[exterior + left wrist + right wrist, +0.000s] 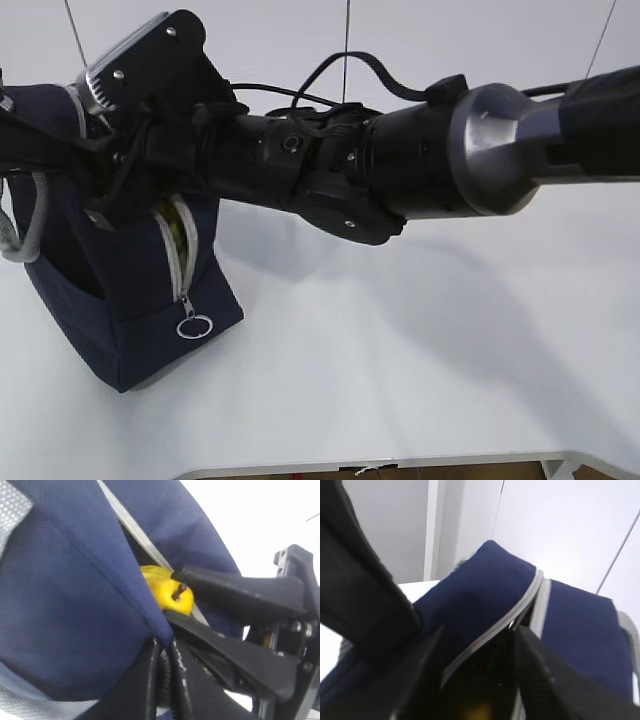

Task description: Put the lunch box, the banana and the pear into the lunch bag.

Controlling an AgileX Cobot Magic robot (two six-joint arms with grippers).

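The navy lunch bag [130, 320] stands at the table's left with its top unzipped. My left gripper [162, 655] is shut on the navy fabric at the rim of the lunch bag [65, 590]. My right gripper [174, 595] reaches across into the mouth, jaws apart. The yellow pear [167, 600], dark stem up, sits between its fingertips just inside the opening. Behind it lies more yellow, the banana [151, 572]; a yellow-green sliver [172, 228] also shows through the zipper gap. In the right wrist view the fingers [540, 675] straddle the dark interior. The lunch box is hidden.
The grey zipper's ring pull [194, 326] hangs down the bag's front corner. A grey webbing handle [30, 225] loops at the bag's left. The white table [420, 360] stretches to the right, its front edge [400, 465] near. The right arm [420, 160] spans the view above it.
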